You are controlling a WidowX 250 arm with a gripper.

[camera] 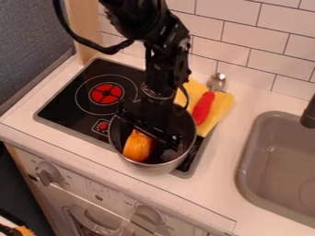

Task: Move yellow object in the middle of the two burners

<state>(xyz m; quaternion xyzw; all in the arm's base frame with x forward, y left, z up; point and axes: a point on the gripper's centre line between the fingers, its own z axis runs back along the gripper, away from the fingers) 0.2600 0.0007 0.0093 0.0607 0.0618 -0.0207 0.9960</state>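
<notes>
The yellow object (137,147) lies in the metal pot (154,168), right by the end effector (152,131), on its near side; how far that is open, or whether it grips anything, I cannot tell.

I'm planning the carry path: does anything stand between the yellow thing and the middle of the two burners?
Yes, the wall of the pot. The yellow thing lies inside, so it likely needs lifting over that wall toward the red burner. The second burner is hidden, probably beneath the pot.
</notes>
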